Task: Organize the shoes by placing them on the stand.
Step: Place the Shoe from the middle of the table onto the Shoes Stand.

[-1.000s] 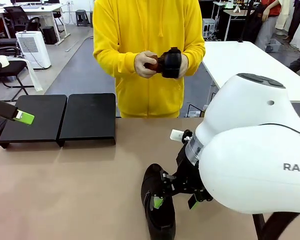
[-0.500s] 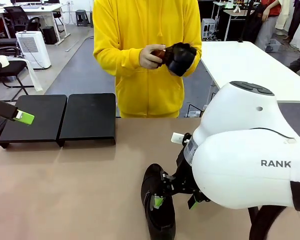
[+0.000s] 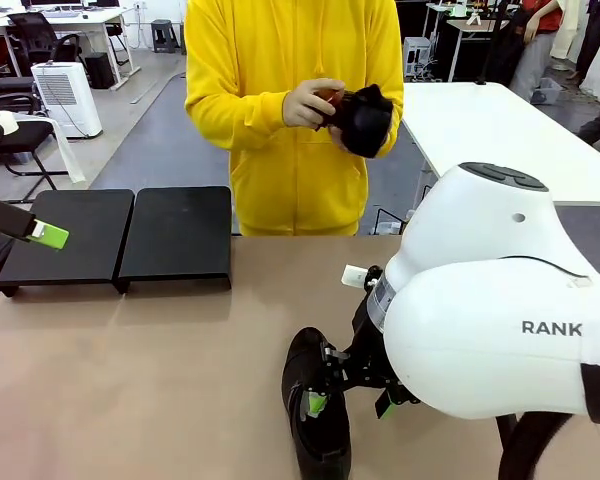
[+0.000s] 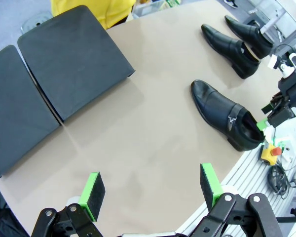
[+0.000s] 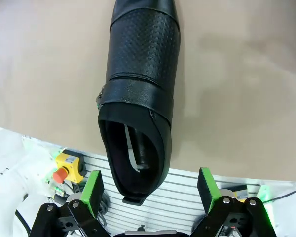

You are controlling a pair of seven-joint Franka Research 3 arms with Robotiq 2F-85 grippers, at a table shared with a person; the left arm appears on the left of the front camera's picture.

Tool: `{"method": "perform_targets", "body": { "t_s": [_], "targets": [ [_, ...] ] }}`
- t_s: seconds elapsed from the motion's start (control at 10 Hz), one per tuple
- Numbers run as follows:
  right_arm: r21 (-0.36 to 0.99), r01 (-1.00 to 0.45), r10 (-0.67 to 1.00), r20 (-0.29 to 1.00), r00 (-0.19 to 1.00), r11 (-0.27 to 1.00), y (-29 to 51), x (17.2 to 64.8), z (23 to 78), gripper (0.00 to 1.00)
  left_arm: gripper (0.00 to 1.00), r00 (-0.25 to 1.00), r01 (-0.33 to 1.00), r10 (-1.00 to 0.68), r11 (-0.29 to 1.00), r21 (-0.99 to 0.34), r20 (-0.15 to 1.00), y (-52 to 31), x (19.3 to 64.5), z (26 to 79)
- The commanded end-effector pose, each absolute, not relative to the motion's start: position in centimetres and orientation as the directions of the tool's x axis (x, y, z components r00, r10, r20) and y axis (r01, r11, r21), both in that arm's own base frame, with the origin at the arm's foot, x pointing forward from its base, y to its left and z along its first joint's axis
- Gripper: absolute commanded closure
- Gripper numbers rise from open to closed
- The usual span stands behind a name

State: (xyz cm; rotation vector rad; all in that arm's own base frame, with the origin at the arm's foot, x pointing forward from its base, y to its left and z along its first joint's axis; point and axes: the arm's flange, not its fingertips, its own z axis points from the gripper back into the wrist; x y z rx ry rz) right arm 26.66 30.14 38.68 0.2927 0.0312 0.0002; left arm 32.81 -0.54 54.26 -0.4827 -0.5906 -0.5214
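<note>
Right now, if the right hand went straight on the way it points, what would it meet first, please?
Most likely the black shoe: its open heel end sits between the open fingers of the right hand. How close it is remains unclear.

Both panels of the stand [image 3: 120,235] lay bare, and open table [image 3: 160,370] ran up to them; the right arm [image 3: 490,320], bulky and white, crowded the near-right corner.

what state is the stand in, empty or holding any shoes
Empty: both black panels of the stand are bare, and three shoes sit on the table apart from it.
</note>
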Motion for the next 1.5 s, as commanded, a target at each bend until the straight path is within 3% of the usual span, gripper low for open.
{"method": "perform_targets", "body": {
  "t_s": [0.0,0.2,0.5,0.7,0.9,1.0,1.1,1.2,1.3,1.4],
  "targets": [
    [0.144,-0.209,0.186,0.161,0.969,0.967,30.4,24.1,42.1,0.00,0.00,0.703,0.595,-0.322,0.754,-0.277,0.634,-0.4,32.8,54.3],
    [-0.005,-0.198,0.190,0.306,0.933,0.980,24.1,22.0,47.9,0.00,0.00,0.703,0.595,-0.322,0.754,-0.277,0.634,-0.4,32.8,54.3],
    [-0.142,-0.030,0.071,0.289,0.955,0.989,12.2,20.5,51.6,0.00,0.00,0.703,0.595,-0.322,0.754,-0.277,0.634,-0.4,32.8,54.3],
    [-0.079,0.131,-0.110,0.228,0.967,0.988,6.4,21.3,50.5,0.00,0.00,0.711,0.582,-0.317,0.766,-0.274,0.627,-0.5,32.8,54.3],
    [0.021,0.327,-0.326,0.149,0.934,0.945,2.6,22.9,48.3,0.00,0.00,0.765,0.500,-0.215,0.793,-0.350,0.607,-5.1,29.5,54.0],
    [-0.076,0.158,-0.138,0.223,0.965,0.985,6.8,22.2,55.6,0.00,0.00,0.826,0.382,-0.157,0.863,-0.332,0.541,-7.7,28.7,52.9],
    [-0.076,0.158,-0.138,0.223,0.965,0.985,6.8,22.2,55.6,0.00,0.00,0.870,0.298,-0.126,0.905,-0.303,0.477,-10.3,28.3,51.3],
    [-0.076,0.158,-0.138,0.223,0.965,0.985,6.8,22.2,55.6,0.00,0.00,0.909,0.333,-0.217,0.891,-0.307,0.355,-11.6,28.3,49.2],
    [-0.076,0.158,-0.138,0.223,0.965,0.985,6.8,22.2,55.6,0.00,0.00,0.887,0.413,-0.297,0.854,-0.318,0.354,-10.3,29.3,48.2],
    [-0.076,0.158,-0.138,0.223,0.965,0.985,6.8,22.2,55.6,0.00,0.00,0.867,0.355,-0.187,0.883,-0.308,0.462,-10.6,31.1,54.0]
  ]
}}
